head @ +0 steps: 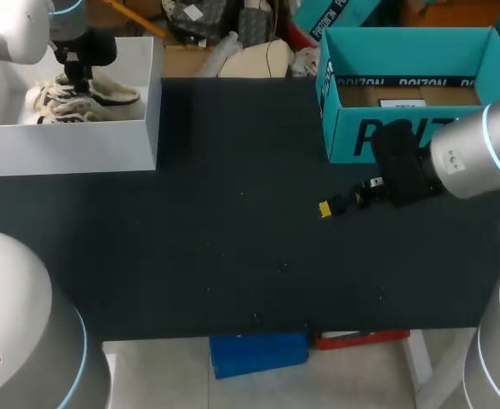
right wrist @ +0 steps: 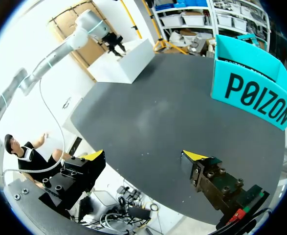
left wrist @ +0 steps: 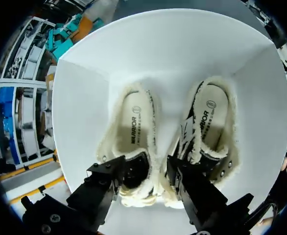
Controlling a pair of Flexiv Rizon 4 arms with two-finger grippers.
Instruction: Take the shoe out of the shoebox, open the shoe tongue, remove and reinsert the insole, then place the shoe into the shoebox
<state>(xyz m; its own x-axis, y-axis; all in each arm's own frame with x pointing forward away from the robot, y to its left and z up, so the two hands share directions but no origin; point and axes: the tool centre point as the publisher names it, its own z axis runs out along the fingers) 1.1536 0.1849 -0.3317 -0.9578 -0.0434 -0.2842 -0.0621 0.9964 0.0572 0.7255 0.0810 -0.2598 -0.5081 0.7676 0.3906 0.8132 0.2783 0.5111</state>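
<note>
Jaws of the left gripper point(left wrist: 150, 171) are down inside the white shoebox point(left wrist: 79, 122), astride the fleecy inner side of one shoe point(left wrist: 133, 122) at its tongue end. Can't tell whether both sides actually press it. Right gripper point(right wrist: 143, 161) jaws are spread wide with nothing between, well above the table point(head: 232, 239) at right, just near of the teal box point(head: 352, 136). The shoe is in the shoebox at far left, directly under the left jaws, with its long axis running left-right and the heel ahead of the gripper. The left arm is far nearer, so the lift-out looks like its job. The shoebox also holds a second shoe point(left wrist: 211, 122), side by side and touching. The teal box holds only a cardboard sheet point(head: 403, 94).
</note>
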